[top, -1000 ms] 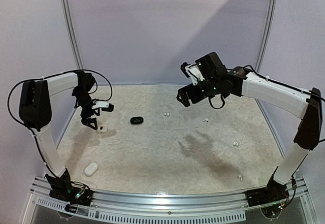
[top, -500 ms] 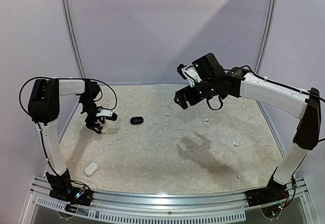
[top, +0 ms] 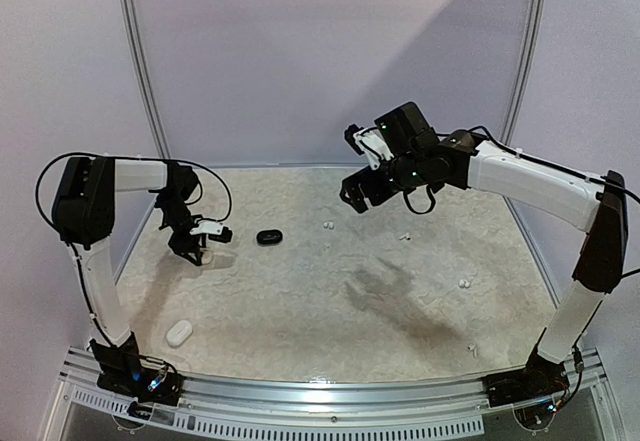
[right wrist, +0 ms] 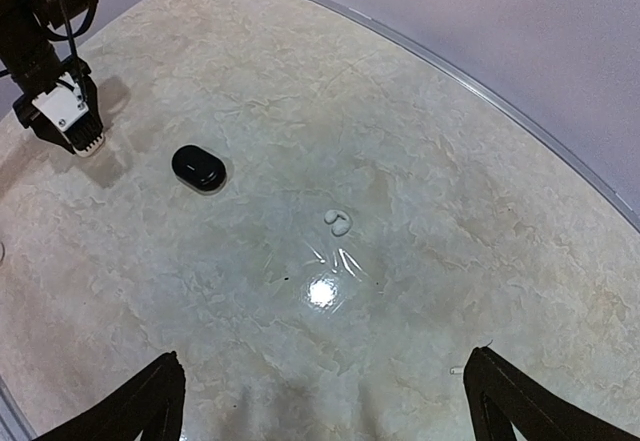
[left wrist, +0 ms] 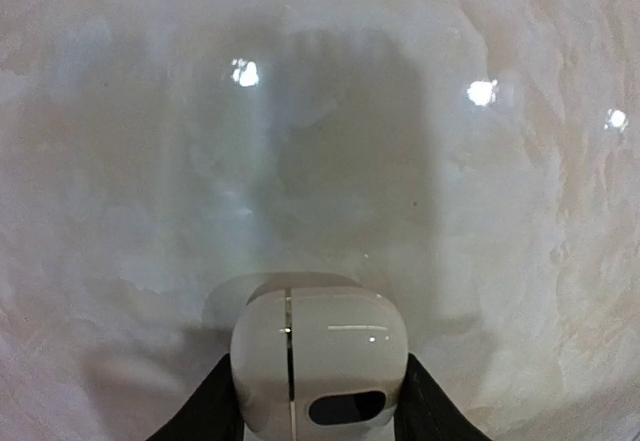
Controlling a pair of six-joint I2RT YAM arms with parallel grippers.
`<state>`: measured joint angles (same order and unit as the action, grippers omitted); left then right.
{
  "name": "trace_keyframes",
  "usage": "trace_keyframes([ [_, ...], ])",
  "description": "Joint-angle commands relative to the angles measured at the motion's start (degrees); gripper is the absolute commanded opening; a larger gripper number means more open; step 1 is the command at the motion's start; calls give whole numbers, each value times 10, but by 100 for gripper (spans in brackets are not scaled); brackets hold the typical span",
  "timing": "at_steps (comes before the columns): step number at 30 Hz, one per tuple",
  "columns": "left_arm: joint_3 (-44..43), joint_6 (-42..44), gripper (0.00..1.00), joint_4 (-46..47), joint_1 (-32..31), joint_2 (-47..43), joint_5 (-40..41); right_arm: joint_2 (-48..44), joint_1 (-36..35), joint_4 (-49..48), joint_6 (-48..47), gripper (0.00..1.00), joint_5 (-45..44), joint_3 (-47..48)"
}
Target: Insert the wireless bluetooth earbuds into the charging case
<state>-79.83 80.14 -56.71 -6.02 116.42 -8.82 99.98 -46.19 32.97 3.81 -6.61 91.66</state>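
Contact since a second ago: my left gripper (left wrist: 320,411) clamps the white charging case (left wrist: 318,346), then lying just beside it; my right gripper (right wrist: 325,401) hangs spread, white earbuds (right wrist: 338,221) lying below, ahead.

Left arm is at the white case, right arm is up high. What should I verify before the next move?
1. Left fingers on the white charging case: ok, one against each side.
2. Case lid open for loading: not ok, the seam looks closed.
3. Case lifted off the table: not yet.
4. Right gripper free: ok, fingers wide apart and empty, high above the table.
5. White earbuds accessible: ok, lying loose in the open under the right gripper.
6. Black case out of the way: ok, apart from those earbuds and from the left fingers.
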Motion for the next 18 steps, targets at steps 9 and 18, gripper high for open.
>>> trace_keyframes([
  [9,-67,-35,20,11,-64,-173,-133,22,37,-24,153,96,86,74],
  [18,130,-113,17,458,-212,-362,-118,66,0,-83,235,81,146,143],
])
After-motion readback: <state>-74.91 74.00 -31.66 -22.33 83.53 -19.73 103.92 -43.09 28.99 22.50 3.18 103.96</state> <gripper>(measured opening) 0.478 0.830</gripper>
